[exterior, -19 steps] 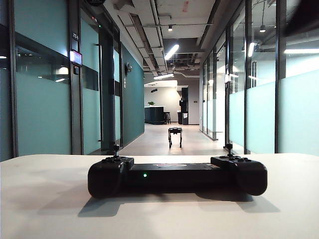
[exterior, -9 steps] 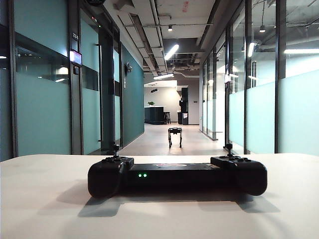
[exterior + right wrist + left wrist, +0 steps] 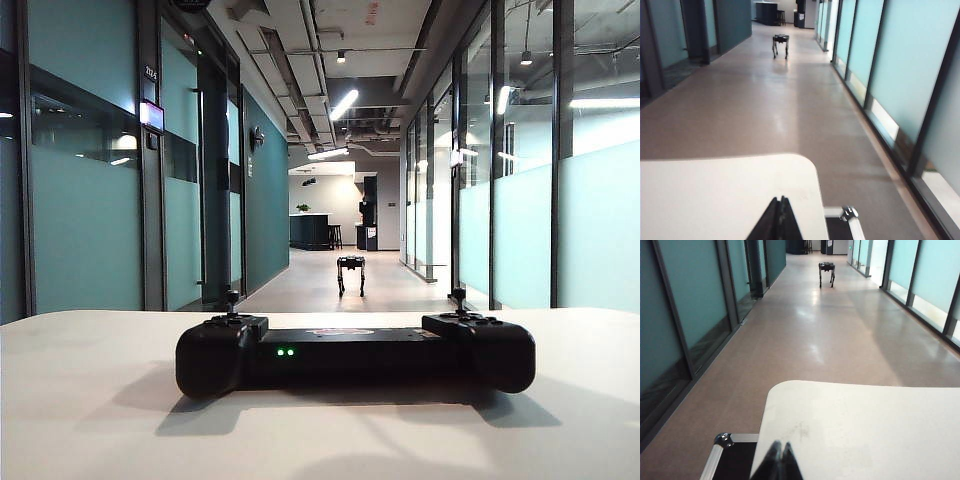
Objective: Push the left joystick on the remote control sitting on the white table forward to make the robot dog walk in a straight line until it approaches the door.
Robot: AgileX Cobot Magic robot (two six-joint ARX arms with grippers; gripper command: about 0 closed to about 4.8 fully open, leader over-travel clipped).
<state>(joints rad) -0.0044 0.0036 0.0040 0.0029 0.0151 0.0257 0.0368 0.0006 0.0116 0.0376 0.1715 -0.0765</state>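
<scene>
The white table [image 3: 90, 400] fills the lower third of the exterior view; its rounded corners appear in the lower part of the left wrist view [image 3: 865, 430] and the right wrist view [image 3: 715, 195]. Beyond it, a corridor floor [image 3: 330, 285] runs between teal glass walls toward the centre of the frame.

The remote control [image 3: 355, 352] lies flat on the table at lower centre of the exterior view, with two green lights lit on its middle bar. The left joystick [image 3: 232, 300] stands on the left handle end; at this size it appears upright, though a slight tilt cannot be ruled out. Nothing touches it.

The robot dog [image 3: 351, 272] stands on all four legs well down the corridor, at frame centre. It also shows at the top of the left wrist view [image 3: 827, 272] and the right wrist view [image 3: 780, 44].

The left gripper [image 3: 778, 462] sits at the bottom edge of its view, over the table's near corner, fingers pressed together and holding nothing. The right gripper [image 3: 778, 220] sits likewise at the bottom edge of its view, fingers together, empty. Neither gripper appears in the exterior view.
</scene>
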